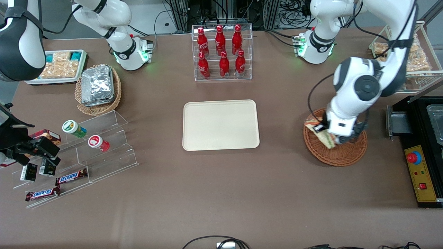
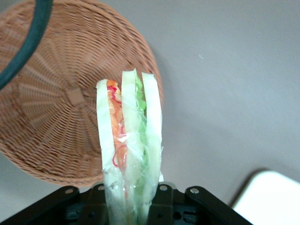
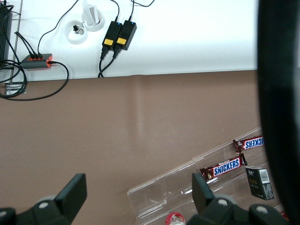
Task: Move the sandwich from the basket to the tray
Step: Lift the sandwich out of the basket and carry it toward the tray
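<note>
The sandwich (image 1: 316, 132) is a clear-wrapped wedge of white bread with orange and green filling. My left gripper (image 1: 324, 130) is shut on it and holds it just above the reddish-brown wicker basket (image 1: 341, 154), over the rim nearest the tray. In the left wrist view the sandwich (image 2: 129, 136) stands out from the gripper (image 2: 130, 206), with the basket (image 2: 51, 108) below it holding nothing and a corner of the tray (image 2: 274, 199) showing. The cream tray (image 1: 220, 125) lies bare at the table's middle, toward the parked arm from the basket.
A clear rack of red bottles (image 1: 222, 52) stands farther from the camera than the tray. A black box with a red button (image 1: 420, 173) sits beside the basket at the working arm's end. A tan basket of foil packets (image 1: 98, 88) and a clear stand with Snickers bars (image 1: 71, 178) lie toward the parked arm's end.
</note>
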### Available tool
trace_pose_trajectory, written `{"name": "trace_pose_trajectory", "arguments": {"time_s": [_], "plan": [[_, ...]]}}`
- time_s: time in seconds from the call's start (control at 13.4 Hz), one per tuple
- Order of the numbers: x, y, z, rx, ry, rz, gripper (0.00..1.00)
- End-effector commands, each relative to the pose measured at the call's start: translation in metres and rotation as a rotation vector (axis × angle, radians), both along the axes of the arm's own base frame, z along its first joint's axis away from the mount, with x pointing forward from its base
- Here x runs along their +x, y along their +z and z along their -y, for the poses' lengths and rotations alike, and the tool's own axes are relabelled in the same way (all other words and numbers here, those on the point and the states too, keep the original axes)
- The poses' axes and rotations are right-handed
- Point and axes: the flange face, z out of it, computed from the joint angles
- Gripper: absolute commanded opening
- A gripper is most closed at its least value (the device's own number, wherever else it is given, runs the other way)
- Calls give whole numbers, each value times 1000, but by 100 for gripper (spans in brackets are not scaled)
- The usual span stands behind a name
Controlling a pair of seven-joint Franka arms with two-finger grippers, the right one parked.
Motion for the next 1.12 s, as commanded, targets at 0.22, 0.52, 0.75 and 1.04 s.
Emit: {"name": "trace_pose_trajectory", "arguments": {"time_s": [0.22,0.52,0.75,1.04], "plan": [[-35,4,108,13,-321,10,0],[-71,-13,170,45,-492,17,0],[-91,-35,208,23,-583,-12,0],[-119,-75,266,12,-693,-68,0]]}}
